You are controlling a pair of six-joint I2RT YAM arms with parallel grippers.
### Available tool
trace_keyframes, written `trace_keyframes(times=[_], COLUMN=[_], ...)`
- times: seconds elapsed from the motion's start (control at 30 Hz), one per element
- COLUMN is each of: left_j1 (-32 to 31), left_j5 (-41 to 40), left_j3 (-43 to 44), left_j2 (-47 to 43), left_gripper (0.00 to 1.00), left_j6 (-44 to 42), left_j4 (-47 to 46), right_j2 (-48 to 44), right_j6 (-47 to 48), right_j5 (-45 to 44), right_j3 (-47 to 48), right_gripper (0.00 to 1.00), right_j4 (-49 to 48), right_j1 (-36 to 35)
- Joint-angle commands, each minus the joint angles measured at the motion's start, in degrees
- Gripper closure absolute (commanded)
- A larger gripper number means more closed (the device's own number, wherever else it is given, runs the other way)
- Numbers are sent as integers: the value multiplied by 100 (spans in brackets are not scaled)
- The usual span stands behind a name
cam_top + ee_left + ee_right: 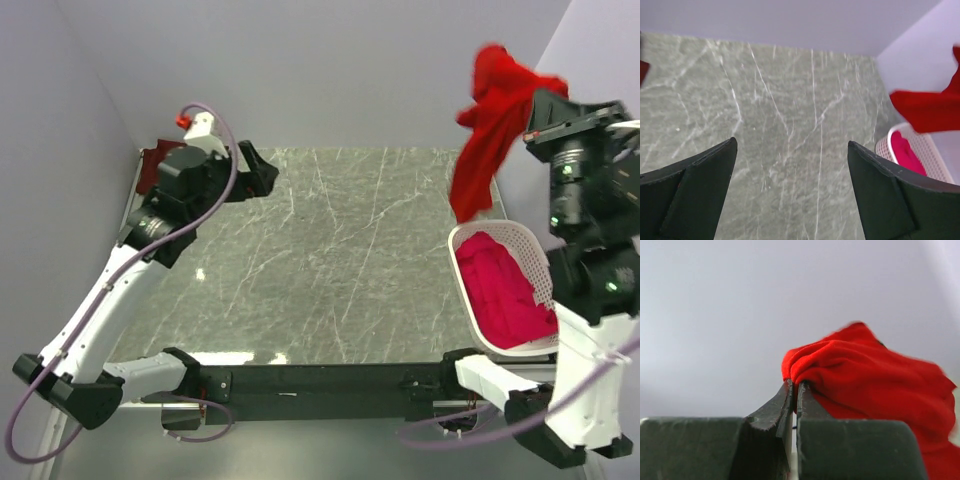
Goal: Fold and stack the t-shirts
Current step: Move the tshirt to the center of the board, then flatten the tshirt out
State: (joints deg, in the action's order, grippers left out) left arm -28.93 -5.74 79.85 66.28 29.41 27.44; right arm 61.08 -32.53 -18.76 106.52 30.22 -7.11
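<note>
My right gripper (795,384) is shut on a bright red t-shirt (865,380), pinching a fold of cloth between its fingertips. In the top view that red t-shirt (490,120) hangs high in the air above the white basket (535,255), bunched at the top and trailing down. A pinkish-red t-shirt (500,290) lies crumpled inside the basket. A dark maroon t-shirt (155,165) shows at the table's far left corner, mostly hidden behind the left arm. My left gripper (790,147) hovers over the marble table (330,250) at the far left, open, nothing between its fingers.
The basket (922,150) stands at the table's right edge, close to the right wall. Grey walls close in the table on the left, back and right. The arm bases and a black bar (320,380) run along the near edge.
</note>
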Motion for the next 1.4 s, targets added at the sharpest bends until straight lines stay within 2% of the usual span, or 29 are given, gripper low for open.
trace_keyframes(times=[0.0, 0.13, 0.2, 0.27, 0.3, 0.33, 0.37, 0.43, 0.5, 0.57, 0.6, 0.63, 0.7, 0.8, 0.9, 1.0, 1.13, 1.17, 1.23, 1.33, 1.37], left_j1=[203, 291, 335, 353, 361, 362, 362, 362, 362, 353, 318, 274, -5, -594, -815, -1061, -1176, -1177, -1177, -1177, -1177], left_j5=[-155, -244, -174, -42, 37, 90, 143, 274, 345, 450, 512, 521, 521, 398, 652, 600, 591, 382, 4, -568, -682], left_j3=[294, 233, 189, 40, -31, -223, -338, -714, -979, -1646, -1936, -2556, -3140, -3967, -4512, -4479, -4303, -4268, -3970, -3381, -3258], left_j2=[-194, -300, -283, -239, -195, -116, -55, 173, 315, 342, 272, 89, -97, -230, 16, 288, 762, 842, 1235, 1894, 2036], left_gripper=[3, 3, 4, 3, 3, 3, 3, 5, 9, 15, 21, 22, 28, 30, 29, 23, 11, 8, 8, 17, 28], left_j6=[100, 232, 311, 416, 443, 469, 574, 697, 961, 1328, 1461, 1593, 1884, 2147, 2218, 2262, 2157, 2166, 2131, 2104, 2087], left_j4=[-28, -64, -81, -133, -160, -212, -309, -327, -222, -265, -431, -537, -695, -819, -1327, -1829, -2321, -2488, -2498, -2358, -2331], right_j2=[439, 475, 501, 738, 895, 1297, 1536, 2316, 2618, 2550, 2375, 1930, 1462, 731, 169, -236, -474, -431, -246, -62, -44], right_j6=[168, 186, 256, 404, 458, 545, 538, 311, 204, 29, -68, -278, -498, -841, -1272, -1589, -1660, -1694, -1826, -1967, -1985], right_j5=[970, 1033, 911, 717, 594, 611, 646, 900, 1085, 989, 997, 1041, 937, 594, 602, 628, 689, 699, 620, 497, 479], right_j3=[685, 521, 239, -95, -175, -297, -325, -273, -455, -1200, -2056, -2500, -3640, -4863, -6050, -6878, -7391, -7426, -7435, -7488, -7514], right_gripper=[100, 100, 100, 83, 70, 45, 37, 32, 32, 32, 32, 32, 34, 37, 41, 43, 39, 39, 38, 38, 38], right_j4=[-350, -490, -508, -369, -298, -184, -78, 429, 590, 513, 329, 127, -156, -104, -200, -464, -920, -956, -1026, -1175, -1220], right_j1=[-832, -1510, -1565, -1548, -1530, -1391, -1293, -1013, -757, -782, -817, -861, -1089, -1563, -1819, -2100, -2575, -2645, -2742, -2813, -2804])
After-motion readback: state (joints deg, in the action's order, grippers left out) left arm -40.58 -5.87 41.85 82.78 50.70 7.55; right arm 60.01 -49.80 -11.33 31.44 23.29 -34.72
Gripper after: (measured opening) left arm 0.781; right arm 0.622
